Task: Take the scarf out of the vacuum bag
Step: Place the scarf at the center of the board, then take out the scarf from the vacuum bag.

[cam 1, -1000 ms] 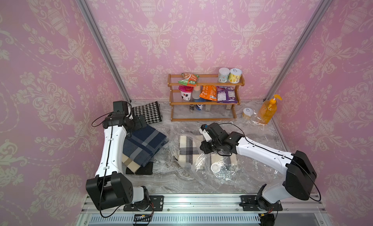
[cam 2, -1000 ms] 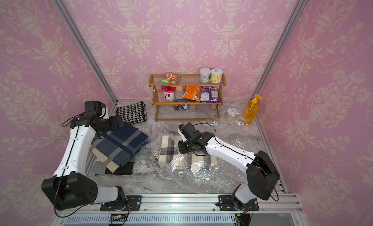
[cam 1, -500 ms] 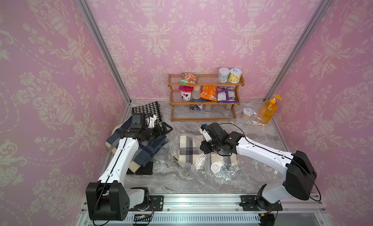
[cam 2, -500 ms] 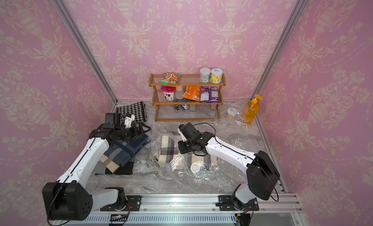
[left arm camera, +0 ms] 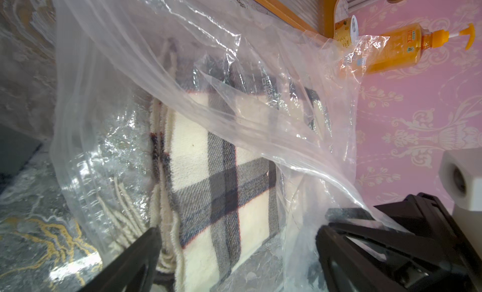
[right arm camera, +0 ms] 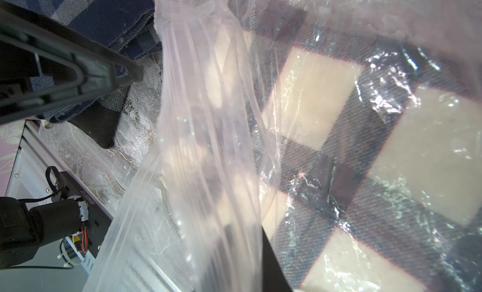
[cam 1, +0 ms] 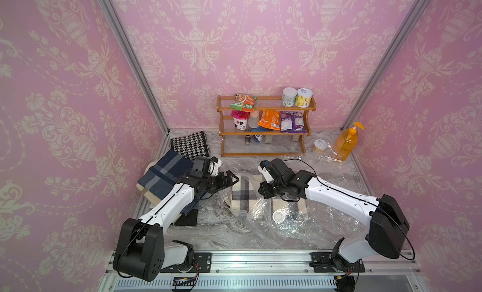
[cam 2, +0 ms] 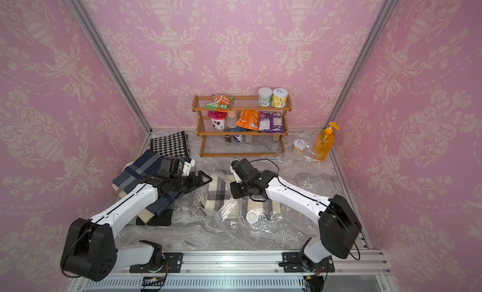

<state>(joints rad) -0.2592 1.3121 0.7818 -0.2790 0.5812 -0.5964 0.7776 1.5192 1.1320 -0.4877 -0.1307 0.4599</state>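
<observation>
Pink papered walls, marbled tabletop (cam 1: 214, 233). In both top views the vacuum bag (cam 1: 289, 226) lies in front of the wooden rack (cam 1: 263, 133), with the scarf (cam 1: 243, 196) inside. The right gripper (cam 1: 263, 193) pinches its film. Left wrist: the left gripper (left arm camera: 240, 225) gapes at the mouth (good). Right wrist: only film is clamped, so I'd reach deep and grab wool only.

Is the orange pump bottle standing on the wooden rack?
No, the orange pump bottle stands on the table, off to one side of the wooden rack.

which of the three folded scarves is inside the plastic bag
The cream scarf with grey checks, inside the clear bag. The navy scarf and the houndstooth scarf lie bare outside it.
</observation>
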